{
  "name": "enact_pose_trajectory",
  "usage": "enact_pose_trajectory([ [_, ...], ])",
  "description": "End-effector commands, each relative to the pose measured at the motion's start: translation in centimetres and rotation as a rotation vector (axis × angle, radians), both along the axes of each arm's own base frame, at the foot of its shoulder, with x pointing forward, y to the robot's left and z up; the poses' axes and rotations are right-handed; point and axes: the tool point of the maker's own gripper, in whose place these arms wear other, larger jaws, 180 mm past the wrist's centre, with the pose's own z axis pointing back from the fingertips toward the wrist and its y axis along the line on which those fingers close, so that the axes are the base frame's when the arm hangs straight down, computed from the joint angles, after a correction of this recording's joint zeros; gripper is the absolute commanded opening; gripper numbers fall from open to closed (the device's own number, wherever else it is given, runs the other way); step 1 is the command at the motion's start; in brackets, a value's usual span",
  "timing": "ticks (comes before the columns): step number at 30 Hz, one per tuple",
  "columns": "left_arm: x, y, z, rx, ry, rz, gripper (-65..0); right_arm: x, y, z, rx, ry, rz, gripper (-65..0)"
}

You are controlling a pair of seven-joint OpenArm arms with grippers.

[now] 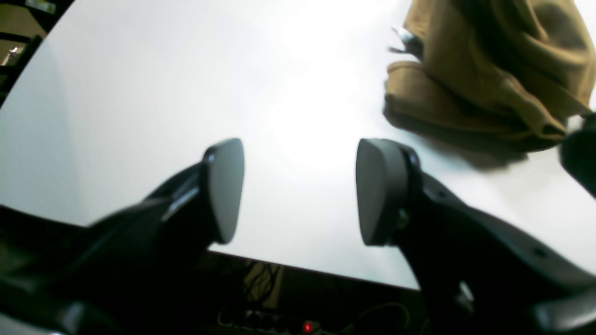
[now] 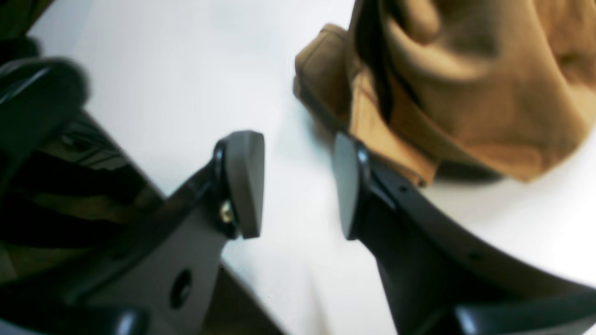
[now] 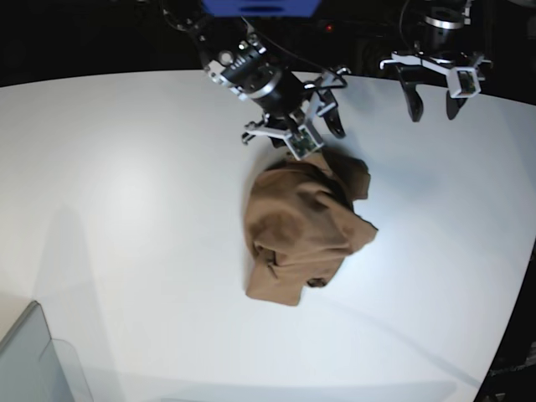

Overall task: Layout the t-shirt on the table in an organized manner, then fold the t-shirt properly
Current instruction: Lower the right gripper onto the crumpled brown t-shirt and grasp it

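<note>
The brown t-shirt (image 3: 301, 234) lies crumpled in a heap near the middle of the white table (image 3: 126, 167). My right gripper (image 3: 322, 126) hovers at the heap's upper edge; in its wrist view the right gripper (image 2: 295, 181) is open and holds nothing, with the t-shirt (image 2: 465, 93) just beyond its right finger. My left gripper (image 3: 433, 107) hangs at the far right, apart from the cloth. Seen from its own wrist, the left gripper (image 1: 300, 177) is open over bare table (image 1: 186, 93), and the t-shirt (image 1: 489, 70) bunches at the upper right.
A grey translucent bin corner (image 3: 29, 360) sits at the front left. The table's curved edge (image 3: 519, 276) runs down the right side. Below the left gripper the table edge (image 1: 302, 270) drops to dark floor with cables.
</note>
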Motion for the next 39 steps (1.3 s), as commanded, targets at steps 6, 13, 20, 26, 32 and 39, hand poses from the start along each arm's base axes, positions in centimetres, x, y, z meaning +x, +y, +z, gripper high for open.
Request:
enact_pose_trajectory([
  [6, 0.0, 0.1, 0.7, 0.011, -0.026, -0.005, -28.0, 3.0, 0.1, 0.0, -0.003, -0.023, -0.087, -38.9],
  [13, 0.8, 0.2, 1.1, 0.013, -0.048, -0.007, -28.0, 4.4, -1.1, -1.5, -0.050, -0.009, -0.146, -34.8],
  [20, 1.2, 0.3, 1.3, 0.016, -0.061, -0.004, -28.0, 4.4, -1.0, -1.5, -0.052, -0.010, -0.141, -34.8],
  [26, 1.8, 0.3, 1.6, 0.019, -0.079, -0.005, -28.2, 4.9, -1.4, -3.7, -0.100, 0.024, -0.141, -51.6],
  [32, 1.5, 0.5, 1.1, 0.018, -0.064, 0.003, -28.2, 5.0, -1.8, -1.9, -0.058, 0.002, -0.170, -65.0],
  [39, 1.5, 0.5, 1.3, 0.019, -0.067, 0.005, -28.3, 5.9, -3.4, 7.9, 0.110, -0.191, -0.222, -65.0],
])
